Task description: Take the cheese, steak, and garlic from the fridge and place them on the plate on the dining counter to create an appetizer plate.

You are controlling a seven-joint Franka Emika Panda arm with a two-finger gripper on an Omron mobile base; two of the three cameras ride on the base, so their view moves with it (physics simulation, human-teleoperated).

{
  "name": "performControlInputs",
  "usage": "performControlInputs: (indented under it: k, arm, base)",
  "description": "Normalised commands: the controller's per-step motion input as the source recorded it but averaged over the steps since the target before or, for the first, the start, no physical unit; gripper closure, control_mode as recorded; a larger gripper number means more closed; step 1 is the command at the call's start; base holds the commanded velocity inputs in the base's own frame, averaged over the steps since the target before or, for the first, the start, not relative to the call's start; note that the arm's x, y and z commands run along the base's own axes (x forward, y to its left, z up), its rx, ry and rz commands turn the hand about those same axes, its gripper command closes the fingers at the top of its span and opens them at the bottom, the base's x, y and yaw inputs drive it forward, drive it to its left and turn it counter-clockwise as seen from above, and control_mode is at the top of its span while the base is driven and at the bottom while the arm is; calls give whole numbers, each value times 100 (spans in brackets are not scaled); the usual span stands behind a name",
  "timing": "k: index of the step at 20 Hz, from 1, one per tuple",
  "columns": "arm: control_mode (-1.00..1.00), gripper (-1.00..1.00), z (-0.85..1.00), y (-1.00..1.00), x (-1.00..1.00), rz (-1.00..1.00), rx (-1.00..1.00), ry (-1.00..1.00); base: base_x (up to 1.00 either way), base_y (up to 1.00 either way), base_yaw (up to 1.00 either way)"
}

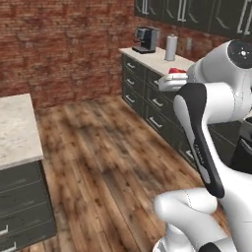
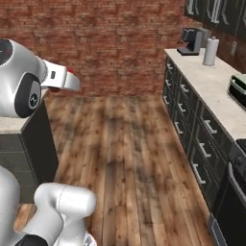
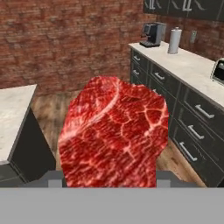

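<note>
Brick-wall kitchen w/ coffee machine (image 3: pixel 152 34) behind; hand (image 3: pixel 111 177) pinching steak (image 3: pixel 114 131)

The steak (image 3: pixel 114 133) was a flat dark-red slab with white marbling and an irregular rounded outline. It stood upright, filling the middle of the hand view, above the wooden floor. The dining counter (image 1: pixel 15 130), beige speckled stone on a dark base, lay at the left.
</note>
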Motion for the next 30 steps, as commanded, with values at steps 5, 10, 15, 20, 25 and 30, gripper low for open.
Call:
performControlInputs:
  k: [5, 10, 15, 20, 25, 30]
  arm:
    - [100, 100, 0, 0, 0, 0, 0, 0]
    - [100, 100, 0, 0, 0, 0, 0, 0]
    - [100, 100, 0, 0, 0, 0, 0, 0]
    - [100, 100, 0, 0, 0, 0, 0, 0]
    - [100, 100, 0, 0, 0, 0, 0, 0]
    - [100, 100, 0, 0, 0, 0, 0, 0]
  base:
    - [100, 0, 24]
    - [100, 0, 25]
    - [100, -5, 28]
    - [100, -18, 25]
    - [100, -31, 22]
    - [100, -54, 16]
